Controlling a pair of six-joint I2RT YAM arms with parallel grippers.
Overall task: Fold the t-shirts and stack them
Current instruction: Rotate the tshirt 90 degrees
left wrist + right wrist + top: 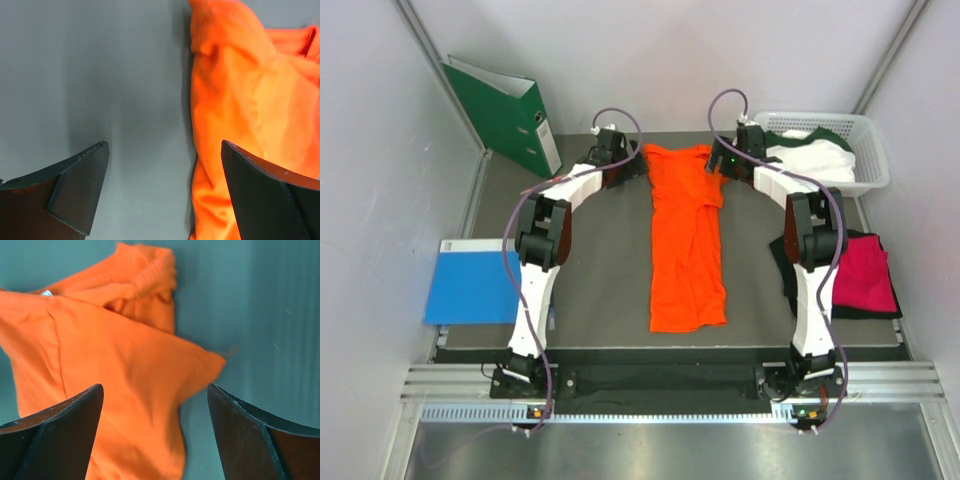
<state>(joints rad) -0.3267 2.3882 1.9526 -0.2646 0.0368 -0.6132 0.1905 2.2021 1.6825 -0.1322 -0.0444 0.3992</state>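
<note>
Orange t-shirt [687, 245] laid lengthwise, left tool [165, 150] spread apart at its edge, right tool [155, 390] apart above its far end

- A green ring binder [505, 115] stands tilted in the far left corner
- A flat blue folder [470, 282] lies at the left edge of the grey worktop [605, 260]
- A white slatted basket [876, 150] sits far right

bright orange t-shirt [687, 240] (plain), magenta t-shirt [865, 275], black t-shirt [860, 313], blue folder [470, 282], green binder [500, 115], white basket [875, 150]
</note>
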